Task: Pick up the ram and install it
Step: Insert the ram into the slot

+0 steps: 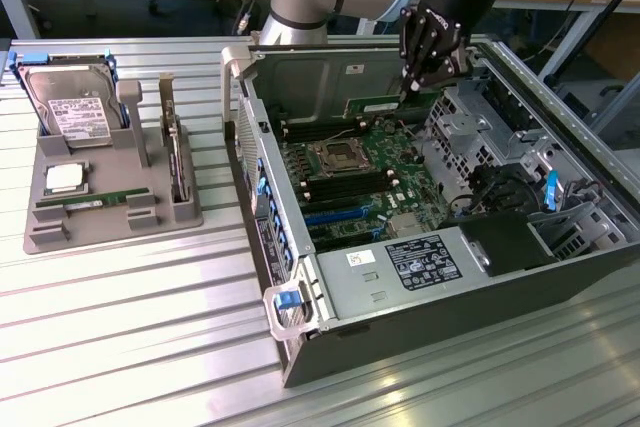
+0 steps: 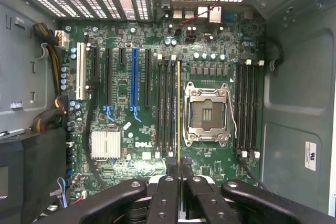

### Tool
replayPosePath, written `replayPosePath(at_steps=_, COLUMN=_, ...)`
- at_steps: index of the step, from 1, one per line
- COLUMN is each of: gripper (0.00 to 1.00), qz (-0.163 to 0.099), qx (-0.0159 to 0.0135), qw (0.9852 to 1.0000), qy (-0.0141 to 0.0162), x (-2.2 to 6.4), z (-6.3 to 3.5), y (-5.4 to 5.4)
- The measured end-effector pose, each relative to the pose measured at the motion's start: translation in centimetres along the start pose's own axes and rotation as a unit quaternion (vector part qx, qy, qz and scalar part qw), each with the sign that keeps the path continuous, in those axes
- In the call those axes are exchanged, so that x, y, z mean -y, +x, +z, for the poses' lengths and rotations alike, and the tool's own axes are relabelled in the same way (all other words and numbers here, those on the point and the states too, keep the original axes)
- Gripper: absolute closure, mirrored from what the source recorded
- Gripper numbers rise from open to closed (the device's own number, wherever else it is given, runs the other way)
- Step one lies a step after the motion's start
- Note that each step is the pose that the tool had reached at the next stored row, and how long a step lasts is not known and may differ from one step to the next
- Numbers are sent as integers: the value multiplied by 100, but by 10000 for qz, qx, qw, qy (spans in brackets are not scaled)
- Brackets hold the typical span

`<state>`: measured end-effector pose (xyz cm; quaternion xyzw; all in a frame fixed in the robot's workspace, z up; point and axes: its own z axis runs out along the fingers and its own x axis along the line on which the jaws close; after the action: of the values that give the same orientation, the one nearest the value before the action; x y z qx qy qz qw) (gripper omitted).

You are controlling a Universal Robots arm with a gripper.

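The ram (image 2: 178, 114) was held edge-on in the closed jaws of the gripper (image 2: 178, 174), so in the wrist view it showed as a thin yellowish line running up from the fingertips, between the memory slots (image 2: 167, 109) and the processor socket (image 2: 207, 115). It hung over the motherboard (image 2: 126, 145), lengthwise with the slots, probably so that it could go straight down into one of them; whether it already touched a slot could not be told.

In the exterior view the gripper (image 1: 415, 87) stood above the far part of the open computer case (image 1: 300, 347), which lay on its side on the slatted desk (image 1: 120, 327) with the board facing up for reach from above. Towards the exterior view's left, a grey holder tray (image 1: 50, 232) kept the hard drive (image 1: 70, 107) propped up and a square silver processor chip (image 1: 64, 179) flat.

White lettering reading DELL (image 2: 143, 144) could be made out on the board. Labels on the power supply (image 1: 415, 267) and the drive were too small to read.
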<state>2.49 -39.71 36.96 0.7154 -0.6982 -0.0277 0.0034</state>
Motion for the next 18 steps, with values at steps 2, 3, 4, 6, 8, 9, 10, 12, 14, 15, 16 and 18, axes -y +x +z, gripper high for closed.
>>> replayPosePath(at_steps=2, gripper=88, qz=0, qx=0, qw=10000, qy=0, x=0, z=7, y=0)
replayPosePath(at_steps=3, gripper=88, qz=0, qx=0, qw=10000, qy=0, x=0, z=11, y=0)
replayPosePath(at_steps=4, gripper=88, qz=0, qx=0, qw=10000, qy=0, x=1, z=13, y=0)
replayPosePath(at_steps=6, gripper=88, qz=0, qx=0, qw=10000, qy=0, x=1, z=18, y=1)
replayPosePath(at_steps=8, gripper=88, qz=0, qx=1, qw=10000, qy=0, x=1, z=22, y=1)
replayPosePath(at_steps=9, gripper=88, qz=0, qx=0, qw=10000, qy=0, x=1, z=23, y=1)
replayPosePath(at_steps=10, gripper=88, qz=0, qx=0, qw=10000, qy=0, x=1, z=25, y=1)
replayPosePath(at_steps=12, gripper=88, qz=0, qx=0, qw=10000, qy=0, x=1, z=32, y=1)
replayPosePath(at_steps=14, gripper=88, qz=0, qx=0, qw=10000, qy=0, x=2, z=37, y=1)
replayPosePath(at_steps=15, gripper=88, qz=0, qx=0, qw=10000, qy=0, x=2, z=41, y=1)
replayPosePath(at_steps=16, gripper=88, qz=0, qx=0, qw=10000, qy=0, x=2, z=43, y=1)
replayPosePath(at_steps=18, gripper=88, qz=0, qx=0, qw=10000, qy=0, x=2, z=47, y=2)
